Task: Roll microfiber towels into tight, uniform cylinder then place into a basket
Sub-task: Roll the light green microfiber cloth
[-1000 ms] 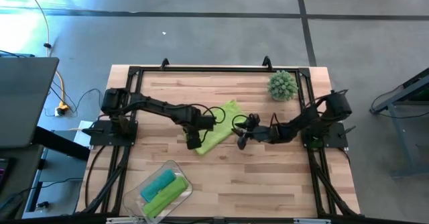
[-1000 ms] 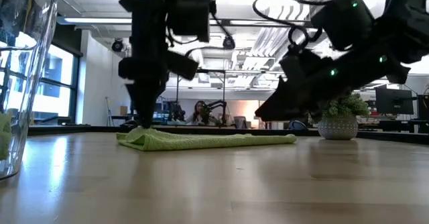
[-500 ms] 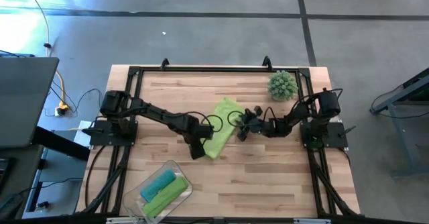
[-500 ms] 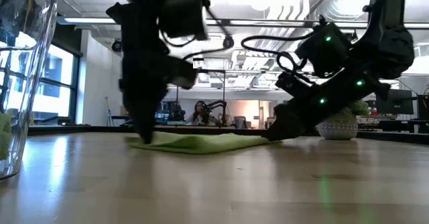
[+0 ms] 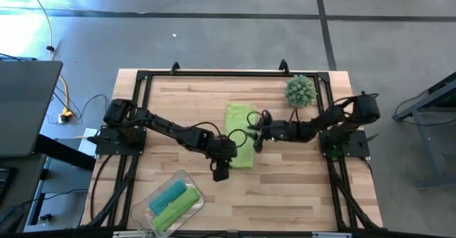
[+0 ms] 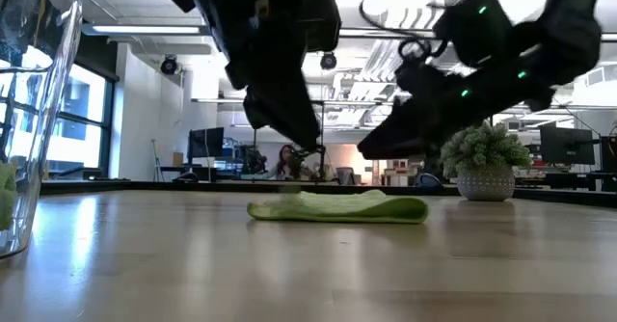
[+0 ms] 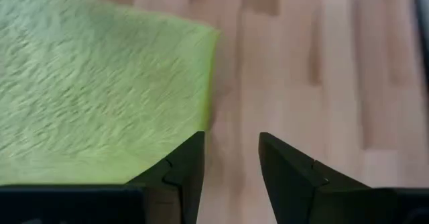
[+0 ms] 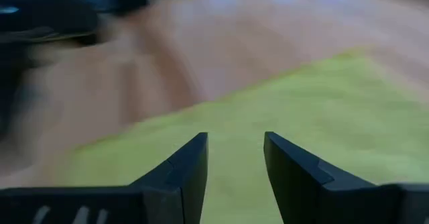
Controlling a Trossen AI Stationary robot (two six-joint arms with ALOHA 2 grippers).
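A lime green microfiber towel (image 5: 240,135) lies flat on the wooden table, its long side running from near to far; it also shows in the low view (image 6: 337,207). My left gripper (image 5: 219,172) hangs open, above and beside the towel's near left corner (image 7: 201,36); bare wood shows between its fingers (image 7: 231,167). My right gripper (image 5: 254,138) is open and hovers over the towel's right side (image 8: 268,117), clear of it in the low view (image 6: 366,153). The clear basket (image 5: 192,188) at the near left holds a teal roll and a green roll.
A spiky grey-green ball plant in a pot (image 5: 300,90) stands at the far right corner. A black frame (image 5: 214,74) runs around the table's edges. The basket's clear wall (image 6: 24,120) rises at the left of the low view. Bare wood lies near the front edge.
The towel has been turned about on the table, from lying slantwise to lying near-to-far. My left gripper has gone toward the near edge and the right, tipped up and risen off the towel's end. My right gripper has lifted off the towel's other end.
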